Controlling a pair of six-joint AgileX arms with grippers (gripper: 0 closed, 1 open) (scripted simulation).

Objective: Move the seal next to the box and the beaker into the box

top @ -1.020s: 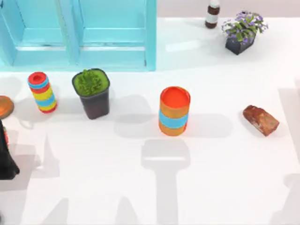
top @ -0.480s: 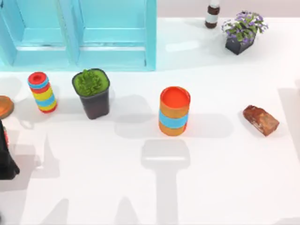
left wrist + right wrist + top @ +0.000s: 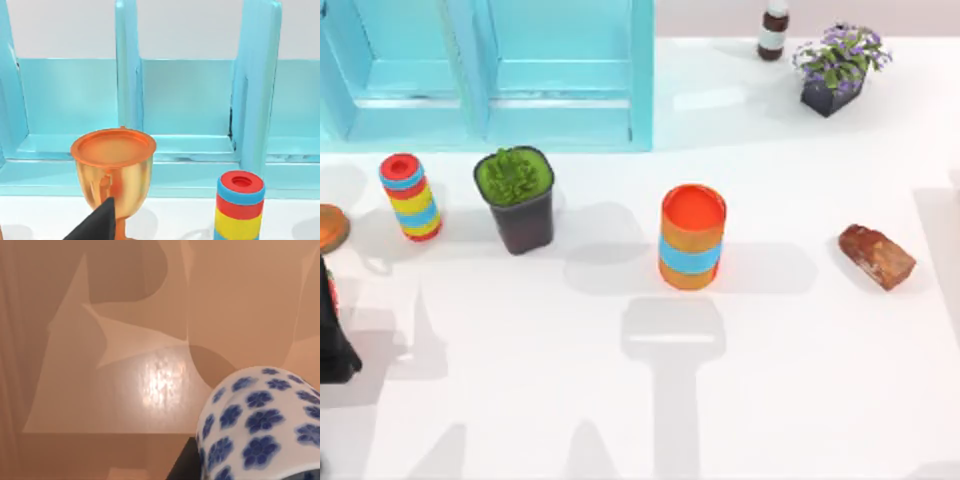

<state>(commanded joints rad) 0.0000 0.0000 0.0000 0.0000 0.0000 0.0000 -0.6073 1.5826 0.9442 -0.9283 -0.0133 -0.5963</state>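
1. Right wrist view: the beaker (image 3: 260, 425), a rounded white cup with a glossy blue flower pattern, sat close under the camera at the lower right of the frame, above a tan surface crossed by shadows. Its nearness suggested it was carried by the right arm, but whether the jaws clasped it could not be told.
2. Top view: the seal (image 3: 876, 256), a mottled reddish-brown block with rough tan marks, lay flat at the right of the frame, well apart from the box (image 3: 500, 80), a smooth turquoise compartmented frame at upper left; judged not yet moved.
3. Top view: an orange cylinder (image 3: 692, 237) with a blue band stood at centre, between seal and box.
4. Left wrist view: the left gripper (image 3: 335, 330), a dark form at the top view's left edge, faced a shiny golden cup (image 3: 113, 170) and a striped cylinder (image 3: 240, 205); its jaw state could not be told.
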